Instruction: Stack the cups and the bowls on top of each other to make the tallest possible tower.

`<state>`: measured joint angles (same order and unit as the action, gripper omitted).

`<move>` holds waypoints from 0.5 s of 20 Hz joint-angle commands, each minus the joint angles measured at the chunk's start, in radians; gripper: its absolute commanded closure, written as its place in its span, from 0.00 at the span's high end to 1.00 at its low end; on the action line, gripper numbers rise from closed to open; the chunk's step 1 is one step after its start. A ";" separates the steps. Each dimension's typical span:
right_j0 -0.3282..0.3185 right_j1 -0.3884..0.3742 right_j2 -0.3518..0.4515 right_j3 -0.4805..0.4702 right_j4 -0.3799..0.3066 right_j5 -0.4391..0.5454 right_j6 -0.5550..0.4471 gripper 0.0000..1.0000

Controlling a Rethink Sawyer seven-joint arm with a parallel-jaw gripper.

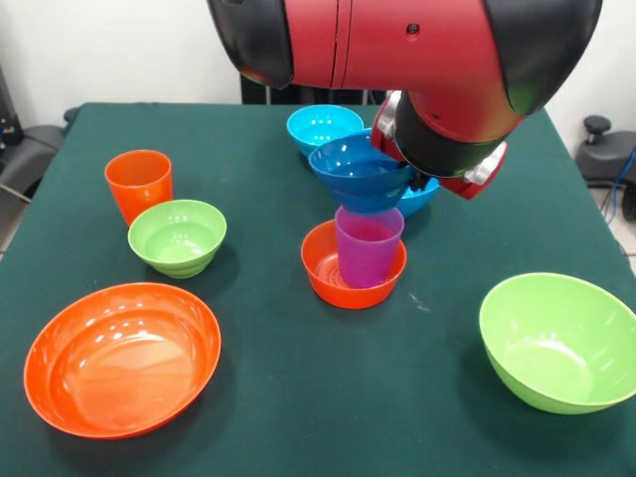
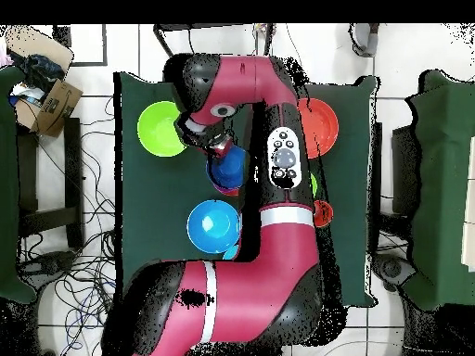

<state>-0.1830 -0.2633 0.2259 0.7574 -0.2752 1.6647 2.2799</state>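
One dark blue bowl (image 1: 360,173) above purple cup (image 1: 368,246)

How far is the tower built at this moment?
Done: the purple cup stands in a small orange bowl. In hand: the dark blue bowl sits at the cup's rim, by the arm's end. Left: the orange cup, the small green bowl and the large orange bowl.

Open table centre front (image 1: 298,397), arm (image 1: 417,50) crowding stack

You have a purple cup (image 1: 369,245) in an orange bowl (image 1: 328,270), a dark blue bowl (image 1: 360,171) above — all on a dark green tabletop (image 1: 298,397).
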 commanded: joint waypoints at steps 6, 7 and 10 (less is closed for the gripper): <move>-0.016 0.025 0.005 0.085 -0.033 -0.120 -0.072 0.00; -0.015 0.027 0.002 0.083 -0.035 -0.124 -0.071 0.00; -0.014 0.027 -0.004 0.088 -0.033 -0.138 -0.073 0.00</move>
<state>-0.1831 -0.2568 0.2021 0.7574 -0.2752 1.6319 2.2799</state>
